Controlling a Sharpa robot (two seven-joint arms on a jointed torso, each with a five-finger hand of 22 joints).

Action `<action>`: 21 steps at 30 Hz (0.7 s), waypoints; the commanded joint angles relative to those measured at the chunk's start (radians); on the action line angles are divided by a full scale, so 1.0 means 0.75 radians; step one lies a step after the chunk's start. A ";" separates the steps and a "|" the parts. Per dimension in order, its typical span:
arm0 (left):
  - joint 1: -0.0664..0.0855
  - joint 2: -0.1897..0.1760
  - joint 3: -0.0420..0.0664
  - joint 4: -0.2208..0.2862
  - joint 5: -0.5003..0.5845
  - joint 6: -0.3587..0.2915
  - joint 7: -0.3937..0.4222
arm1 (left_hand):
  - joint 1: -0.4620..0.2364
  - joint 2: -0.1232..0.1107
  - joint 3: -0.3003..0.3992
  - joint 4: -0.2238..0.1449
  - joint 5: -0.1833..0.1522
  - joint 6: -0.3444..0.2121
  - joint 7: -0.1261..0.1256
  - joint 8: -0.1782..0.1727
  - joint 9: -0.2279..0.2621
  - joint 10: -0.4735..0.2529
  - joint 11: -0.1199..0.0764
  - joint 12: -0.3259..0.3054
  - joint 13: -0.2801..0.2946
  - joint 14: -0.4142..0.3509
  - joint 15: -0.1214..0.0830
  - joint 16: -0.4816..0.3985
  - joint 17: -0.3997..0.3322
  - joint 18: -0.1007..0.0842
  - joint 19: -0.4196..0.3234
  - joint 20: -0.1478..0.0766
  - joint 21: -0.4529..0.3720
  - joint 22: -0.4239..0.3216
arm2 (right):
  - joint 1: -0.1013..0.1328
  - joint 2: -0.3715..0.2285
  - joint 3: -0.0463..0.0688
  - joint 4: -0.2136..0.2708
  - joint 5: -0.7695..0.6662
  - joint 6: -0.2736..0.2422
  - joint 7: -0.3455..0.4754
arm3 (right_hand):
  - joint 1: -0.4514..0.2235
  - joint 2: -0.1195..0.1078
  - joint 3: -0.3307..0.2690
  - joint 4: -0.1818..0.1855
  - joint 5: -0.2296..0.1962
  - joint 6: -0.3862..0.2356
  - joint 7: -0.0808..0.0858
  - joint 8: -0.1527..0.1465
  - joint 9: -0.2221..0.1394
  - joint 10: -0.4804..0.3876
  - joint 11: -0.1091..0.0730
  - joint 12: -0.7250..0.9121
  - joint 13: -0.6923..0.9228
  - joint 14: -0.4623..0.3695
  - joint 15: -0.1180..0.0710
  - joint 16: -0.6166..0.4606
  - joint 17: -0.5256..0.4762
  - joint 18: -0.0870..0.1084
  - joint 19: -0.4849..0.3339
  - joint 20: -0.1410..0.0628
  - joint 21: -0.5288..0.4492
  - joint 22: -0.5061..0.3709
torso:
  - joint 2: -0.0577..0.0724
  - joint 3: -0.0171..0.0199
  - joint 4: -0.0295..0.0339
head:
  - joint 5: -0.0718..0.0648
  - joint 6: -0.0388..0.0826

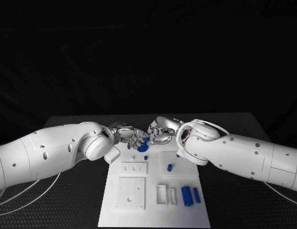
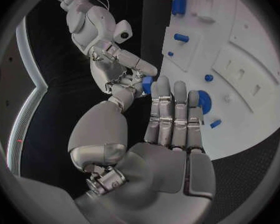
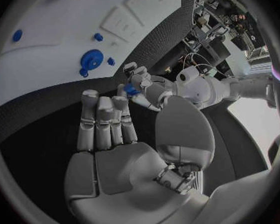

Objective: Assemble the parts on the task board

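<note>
Left hand (image 1: 126,136): its fingertips meet the right hand's over the far end of the board. A small blue part (image 2: 147,85) sits at the tips of both hands. From the left wrist the fingers lie nearly straight, with the part at the index tip and the thumb below it. I cannot tell whether this hand grips the part or only touches it.

Right hand (image 1: 161,132): curled toward the left hand. From the left wrist its fingers (image 2: 137,63) close round the same blue part, so I judge that it pinches it. The right wrist shows this hand's long fingers straight, which leaves some doubt.

Board (image 1: 114,214): white, below and nearer the robot than both hands.

Gear (image 2: 203,101): a round blue piece on the board, just beyond the left fingertips and under the meeting point.

Other parts: a small blue peg (image 1: 170,167) stands nearer the robot than the right hand. Two blue cylinders (image 1: 187,196) lie nearer still along the board's right side.

Step, as I judge it: a handover of the part between the hands, above the board.

Risks:
- If one hand lets go before the other has a firm pinch, the small part could drop, bounce on the board and roll onto the black table.
- Crowded fingertips could push the part askew in the pinch, so it would not line up with its seat.
- Either hand dipping could nudge the gear below.
</note>
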 commanded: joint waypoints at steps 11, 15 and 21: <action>-0.001 0.007 0.000 0.000 -0.015 0.026 -0.002 | 0.044 0.052 0.003 -0.010 0.040 0.045 -0.008 -0.029 0.034 0.033 -0.010 -0.018 -0.001 -0.003 -0.003 0.000 -0.005 -0.020 -0.016 0.005 -0.009 0.022 | 0.002 0.007 0.002 0.008 -0.005 0.006 0.016 | 0.001 0.019 -0.005 0.004 0.011 0.031 0.017 0.005 0.030 0.010 0.003 0.007 -0.001 0.002 -0.009 0.005 -0.002 0.011 0.009 -0.005 0.004 0.019 | 0.000 0.0001 -0.0001 | -0.002 -0.002; -0.001 0.008 0.000 0.000 -0.015 0.026 -0.003 | 0.026 0.050 -0.005 0.000 0.028 0.053 -0.009 -0.044 0.041 0.041 -0.010 -0.029 -0.004 -0.004 -0.003 -0.002 -0.008 -0.020 -0.017 0.005 -0.010 0.022 | 0.002 0.007 0.002 0.008 -0.005 0.005 0.015 | 0.001 0.020 -0.005 0.003 0.011 0.032 0.017 0.006 0.031 0.011 0.002 0.007 -0.001 0.003 -0.009 0.005 -0.003 0.011 0.009 -0.005 0.005 0.019 | 0.000 0.0003 0.0006 | -0.002 -0.003; -0.001 0.008 0.000 0.000 -0.015 0.029 -0.004 | 0.004 0.056 -0.011 0.025 -0.007 0.066 -0.010 -0.067 0.050 0.052 -0.011 -0.044 -0.006 -0.003 -0.003 -0.002 -0.010 -0.020 -0.017 0.004 -0.011 0.021 | 0.002 0.007 0.002 0.009 -0.007 0.005 0.015 | 0.003 0.024 -0.004 0.002 0.013 0.034 0.016 0.007 0.031 0.013 0.001 0.008 -0.002 0.004 -0.009 0.006 -0.003 0.011 0.010 -0.006 0.005 0.019 | 0.000 -0.0001 0.0015 | -0.003 -0.003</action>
